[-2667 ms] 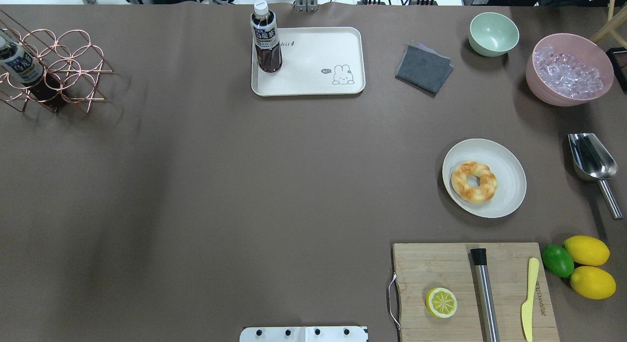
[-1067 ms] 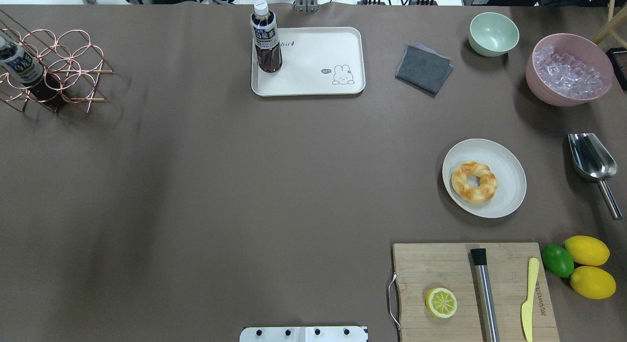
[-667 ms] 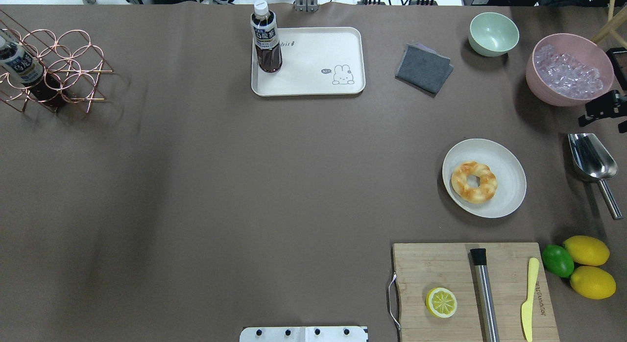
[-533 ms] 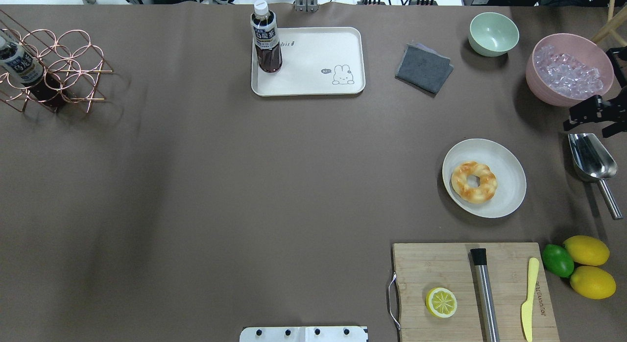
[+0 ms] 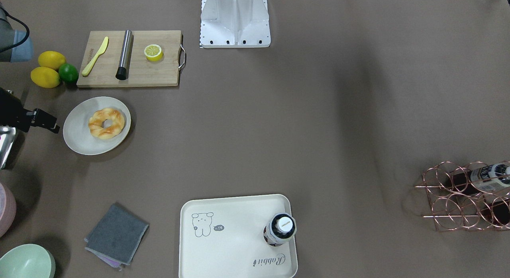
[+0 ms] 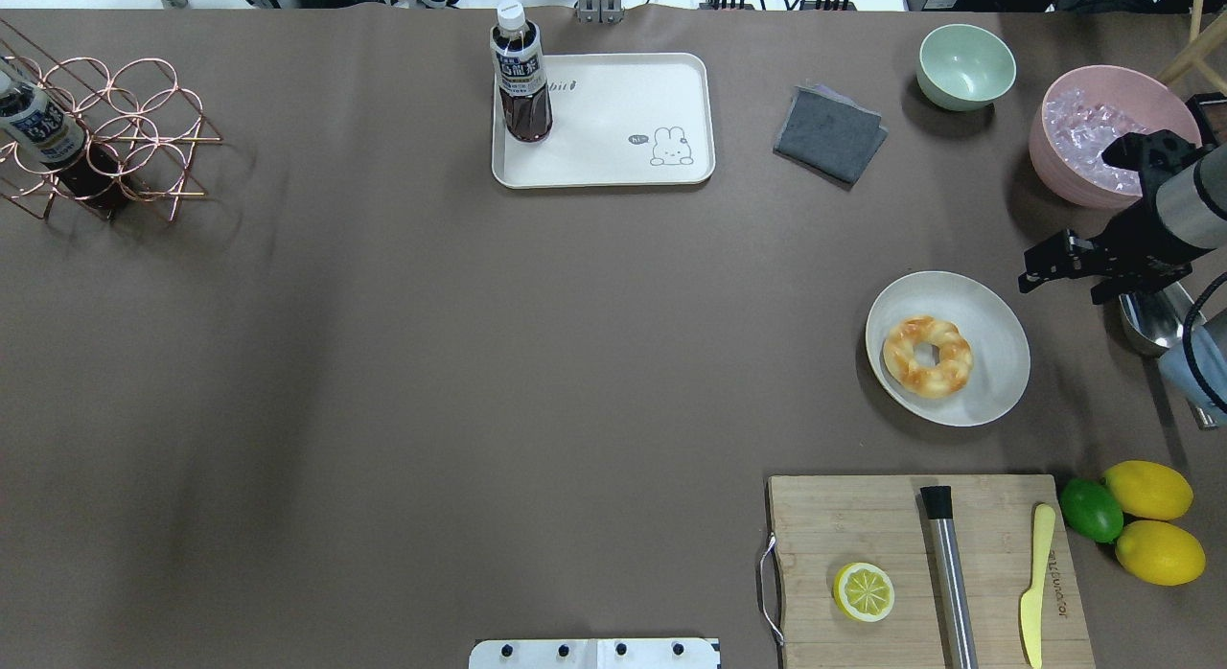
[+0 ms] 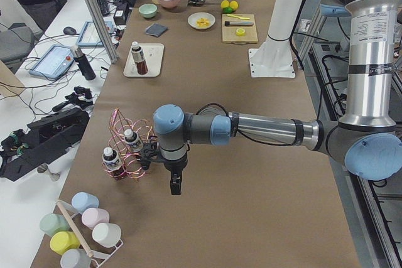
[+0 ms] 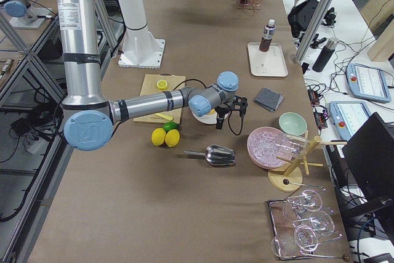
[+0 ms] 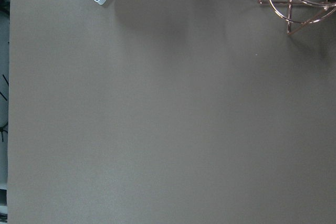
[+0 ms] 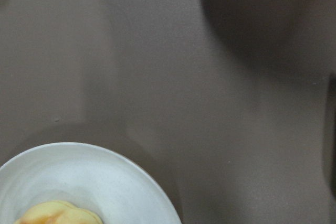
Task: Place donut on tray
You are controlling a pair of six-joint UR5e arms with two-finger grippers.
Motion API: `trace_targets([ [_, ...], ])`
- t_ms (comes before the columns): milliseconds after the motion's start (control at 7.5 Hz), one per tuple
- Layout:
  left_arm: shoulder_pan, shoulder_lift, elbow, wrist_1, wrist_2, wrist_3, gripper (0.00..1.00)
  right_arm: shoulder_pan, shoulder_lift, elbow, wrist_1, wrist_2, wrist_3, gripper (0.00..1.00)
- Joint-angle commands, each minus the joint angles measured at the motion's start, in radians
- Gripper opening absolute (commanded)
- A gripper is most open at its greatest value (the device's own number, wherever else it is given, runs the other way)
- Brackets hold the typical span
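The donut (image 6: 927, 356) is a golden-brown twisted ring lying on a round off-white plate (image 6: 999, 362) at the table's right. It also shows in the front view (image 5: 106, 123), and its edge shows in the right wrist view (image 10: 55, 213). The cream tray (image 6: 613, 142) with the rabbit drawing sits at the far middle. My right gripper (image 6: 1059, 293) hovers just right of the plate, apart from the donut, and looks open and empty. My left gripper (image 7: 174, 186) shows only in the exterior left view, beside the wire rack, and I cannot tell whether it is open or shut.
A tea bottle (image 6: 520, 75) stands on the tray's left end. A pink bowl of ice (image 6: 1083, 132), a metal scoop (image 6: 1155, 319), a green bowl (image 6: 965, 65) and a grey cloth (image 6: 829, 134) surround the right arm. A cutting board (image 6: 863, 535) lies near the plate.
My right arm came in from the right edge of the overhead view and moved left, up to the plate. The donut, plate and tray have not moved.
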Motion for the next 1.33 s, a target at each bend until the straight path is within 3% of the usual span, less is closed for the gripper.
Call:
trace_targets([
  [0,-0.001,0.0,0.0,0.0,0.0,0.0,0.98,-0.06,-0.004,-0.077,0.129,-0.04,0.016,1.0],
  [267,-0.001,0.0,-0.002,0.002,0.0,0.0,0.98,-0.079,-0.013,-0.137,0.255,-0.039,0.018,1.0],
  [667,-0.001,0.0,-0.003,0.002,0.0,0.0,0.98,-0.097,-0.013,-0.137,0.26,-0.04,0.038,0.97],
  [800,-0.001,0.0,-0.002,0.002,0.002,0.0,0.98,-0.103,-0.013,-0.132,0.262,-0.04,0.094,0.61],
  [1067,-0.001,0.002,0.0,0.002,0.002,0.0,0.98,-0.123,-0.008,-0.122,0.262,-0.04,0.114,0.2],
  [1200,-0.001,0.002,0.0,0.002,0.0,0.0,0.98,-0.125,-0.007,-0.122,0.262,-0.04,0.113,0.05],
])
